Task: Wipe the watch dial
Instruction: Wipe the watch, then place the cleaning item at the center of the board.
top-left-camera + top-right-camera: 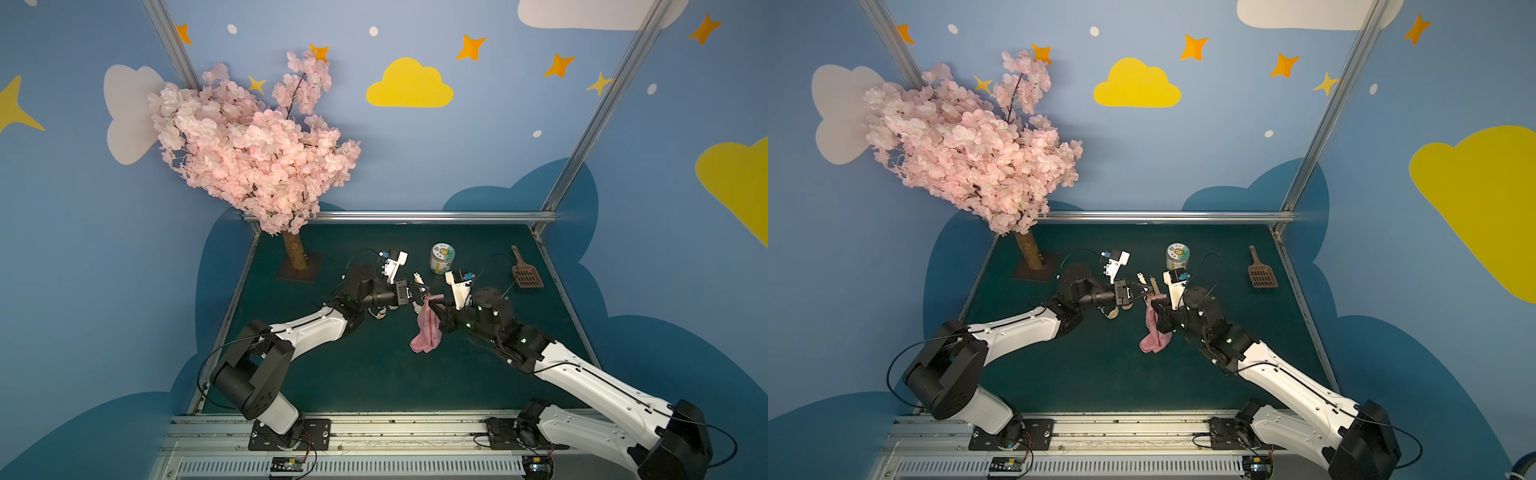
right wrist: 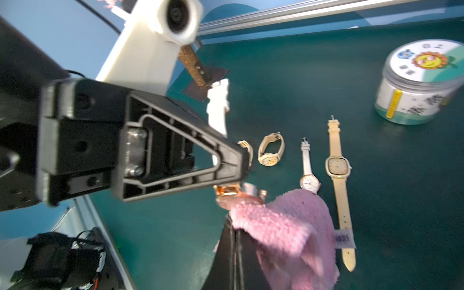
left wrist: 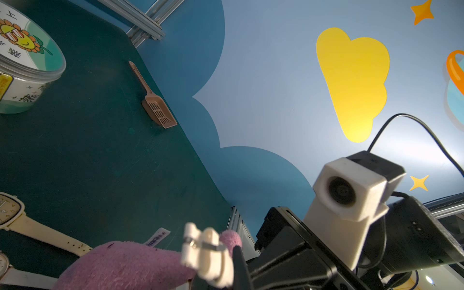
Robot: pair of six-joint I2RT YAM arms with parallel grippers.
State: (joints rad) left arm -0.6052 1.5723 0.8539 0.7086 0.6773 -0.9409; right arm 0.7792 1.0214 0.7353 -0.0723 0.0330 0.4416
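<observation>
The watch [image 2: 237, 197], rose-gold in the case with a white strap, was held up off the worktop [image 1: 374, 374]. The left claw [image 1: 419, 296] was closed on it near the case, and the strap stuck out past the claw. A single pink cloth [image 2: 283, 226] lay against the case and covered the dial, so I could not make out the face itself. The right claw [image 2: 234, 238] was clamped shut on that cloth, whose loose end drooped toward the worktop.

I counted five watches in all: the one in the air and four lying flat just beyond the claws.
- The beige square-faced watch [image 2: 337, 170] was stretched out full length.
- The small round watch [image 2: 309, 182] on a thin white strap lay just beside it.
- The buckled watch [image 2: 270, 150] sat with its strap looped.
- The fourth watch [image 2: 246, 148] was mostly hidden behind the left claw in the right wrist view.

In both top views the two arms met over this row and blocked most of it.

Further back stood one lidded jar [image 1: 441, 258] with a sunflower label. One brown slotted scoop [image 1: 525, 274] lay well apart, near the worktop's edge. One pink blossom tree [image 1: 253, 145] stood in the far corner on the left arm's side.
</observation>
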